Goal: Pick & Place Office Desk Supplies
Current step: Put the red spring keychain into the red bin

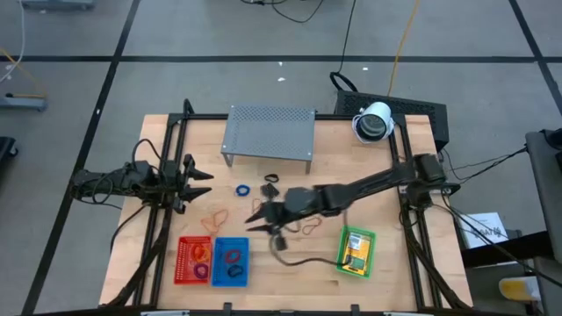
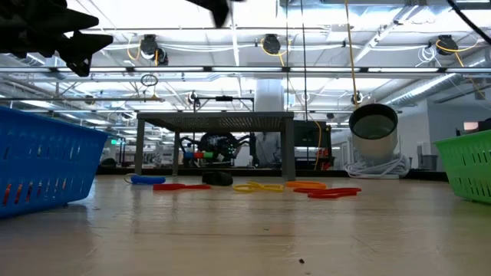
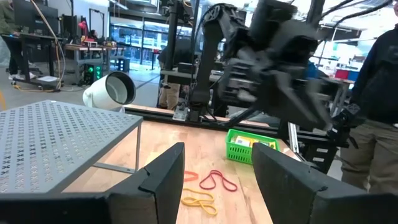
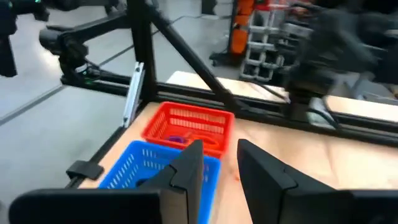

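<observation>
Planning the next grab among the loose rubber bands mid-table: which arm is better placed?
Probably right: the right gripper hangs open beside the rubber bands, while the left gripper waits at the table's left edge.

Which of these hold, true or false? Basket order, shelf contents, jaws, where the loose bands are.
1. The green basket sits on the same side as the right arm. True.
2. The red basket and the blue basket stand side by side. True.
3. The grey perforated shelf has packets on top. False: its top is bare.
4. The right gripper is parked at the table edge. False: it reaches over the table middle, near the rubber bands.
5. The left gripper has its jaws open and holds nothing. True.
6. The blue ring lies in the green basket. False: it lies on the table in front of the shelf.
</observation>
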